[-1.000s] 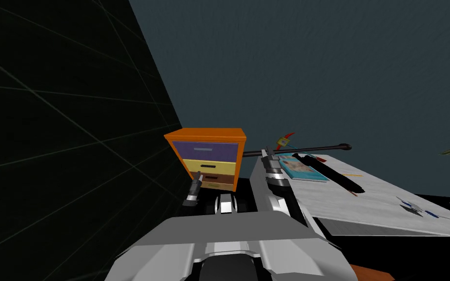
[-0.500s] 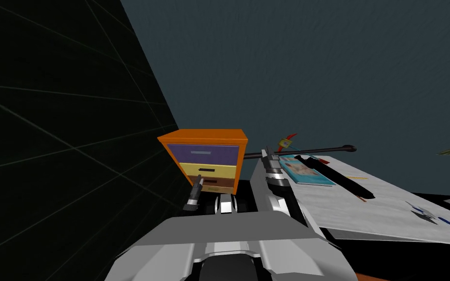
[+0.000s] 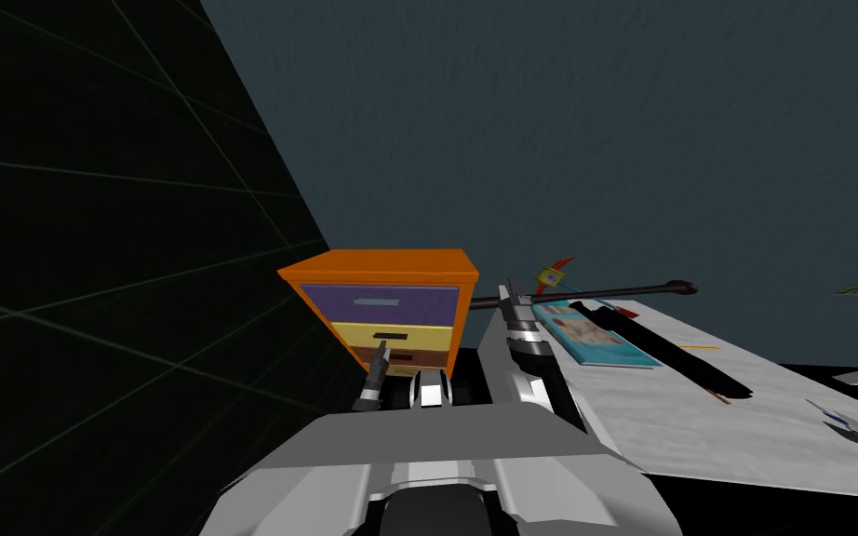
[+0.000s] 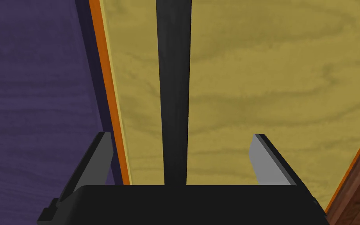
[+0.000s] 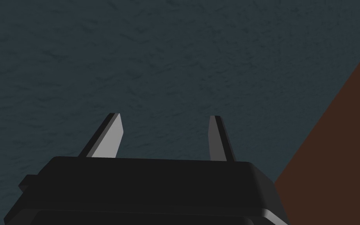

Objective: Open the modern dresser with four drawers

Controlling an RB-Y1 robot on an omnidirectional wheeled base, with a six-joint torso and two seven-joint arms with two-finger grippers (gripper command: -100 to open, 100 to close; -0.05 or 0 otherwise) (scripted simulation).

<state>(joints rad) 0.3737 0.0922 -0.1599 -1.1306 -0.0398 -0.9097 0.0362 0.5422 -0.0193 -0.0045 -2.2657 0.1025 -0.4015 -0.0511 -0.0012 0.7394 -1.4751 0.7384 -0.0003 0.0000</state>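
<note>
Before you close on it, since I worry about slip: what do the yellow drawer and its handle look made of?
The yellow drawer looks like matte wood: darker wavy grain lines run across its front. Its handle is a plain black bar with no grain and no shine. It could be painted metal or plastic, and I cannot tell which.

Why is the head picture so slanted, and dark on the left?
Head view: the wide, rolled lens slants dresser and table alike; the left wall is drawn near-black, faintly gridded. Left wrist view: flat light, no shadow beside the handle.
</note>
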